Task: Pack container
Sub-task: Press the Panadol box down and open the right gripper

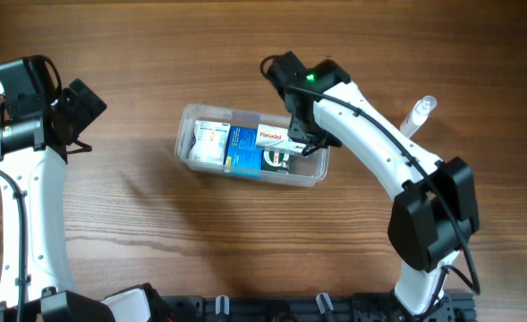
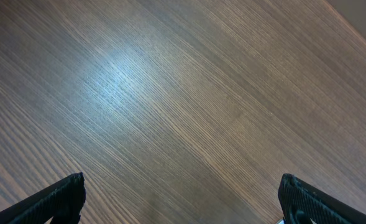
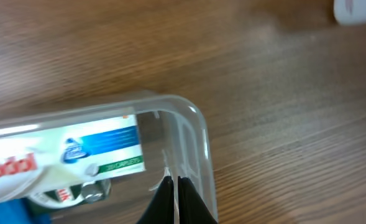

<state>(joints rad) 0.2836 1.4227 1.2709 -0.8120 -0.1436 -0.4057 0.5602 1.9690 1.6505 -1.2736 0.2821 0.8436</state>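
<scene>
1. The left fingers [image 2: 58, 200] are spread wide with nothing in them. They hang over the bare brown wooden desk [image 2: 170, 93], well apart from the tub. With them so far off, nothing holds the tub steady.
2. The clear plastic rectangular tub [image 1: 182, 143] sits in the middle of the desk with small boxes inside. The white cardboard box with the red Panadol word [image 1: 272, 137] seems to lie on top of the dark green cardboard box [image 1: 243, 148], up near the rim. A bump could make it slide out.
3. The right fingers [image 3: 165, 202] are squeezed tight together at the tub's right end wall. I cannot tell if they pinch the wall or only touch it. A pull or push here could tip the light tub and spill the boxes.
4. The small clear plastic bottle [image 1: 421, 112] lies outside the tub, just beside the right arm. The arm could knock it and make it roll away.
</scene>
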